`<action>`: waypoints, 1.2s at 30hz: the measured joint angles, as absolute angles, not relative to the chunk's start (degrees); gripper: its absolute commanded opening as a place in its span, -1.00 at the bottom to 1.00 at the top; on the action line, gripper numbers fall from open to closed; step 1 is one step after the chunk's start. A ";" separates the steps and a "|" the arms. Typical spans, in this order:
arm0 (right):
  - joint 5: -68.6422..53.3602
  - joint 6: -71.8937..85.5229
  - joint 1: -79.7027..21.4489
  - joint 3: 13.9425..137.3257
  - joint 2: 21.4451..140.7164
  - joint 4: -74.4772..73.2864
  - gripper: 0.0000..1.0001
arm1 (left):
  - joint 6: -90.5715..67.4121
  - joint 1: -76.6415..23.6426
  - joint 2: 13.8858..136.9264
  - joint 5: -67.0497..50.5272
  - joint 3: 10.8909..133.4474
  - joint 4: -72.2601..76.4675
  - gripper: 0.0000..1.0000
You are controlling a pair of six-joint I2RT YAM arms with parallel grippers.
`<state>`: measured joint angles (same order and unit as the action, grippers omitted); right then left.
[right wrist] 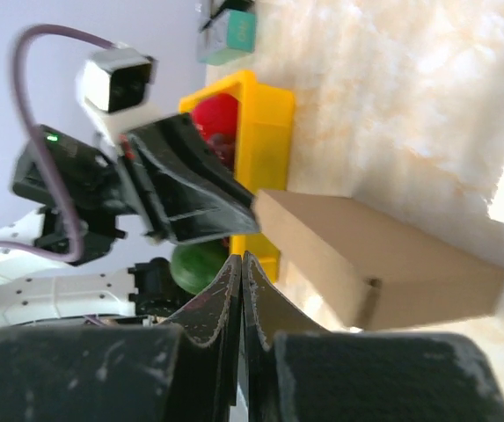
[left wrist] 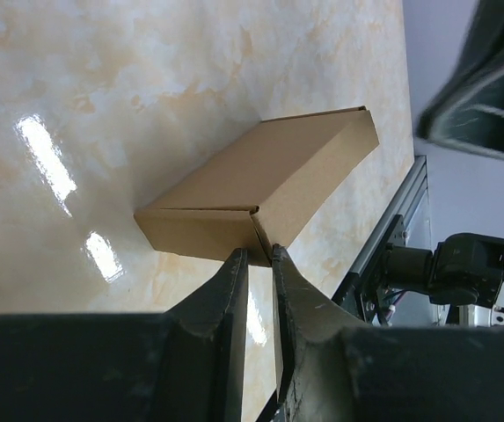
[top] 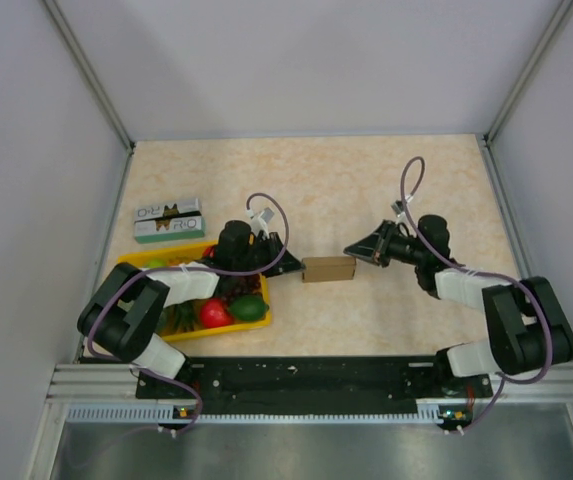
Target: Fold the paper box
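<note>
Though carton (top: 168,221) print is illegible, left gripper (left wrist: 257,253) sits narrowly parted at paper box (left wrist: 260,180) end, grip uncertain; right gripper (right wrist: 239,259) closed; box well off table (top: 366,180) edges.

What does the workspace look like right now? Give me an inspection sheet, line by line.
Surface: glossy beige marbled tabletop.
Job's things: paper box, folded up, tipped up on edge between the tools.
Clutter: yellow tray of fruit partly under the left arm; green-and-white carton behind it.
Tools: left tool nearly closed at the box's end, grip unclear; right tool shut, empty, near the other end.
Cables: a purple cable loops over each wrist, clear of the box.
Surroundings: grey walls on three sides; metal rail at the near edge.
</note>
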<state>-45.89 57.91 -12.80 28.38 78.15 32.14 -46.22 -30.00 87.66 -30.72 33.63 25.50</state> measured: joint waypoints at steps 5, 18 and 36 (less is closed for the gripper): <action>-49.36 60.66 -10.98 20.82 88.42 44.03 -1.00 | -45.91 -30.00 87.66 -30.96 33.69 25.12 -0.89; -49.28 52.14 -10.24 27.68 77.95 25.76 -0.44 | -40.45 -30.83 84.05 -27.31 35.97 16.47 -0.82; -35.64 26.68 -12.69 36.40 62.72 -18.20 -0.02 | -34.15 -44.86 76.66 -9.23 32.23 6.46 -0.49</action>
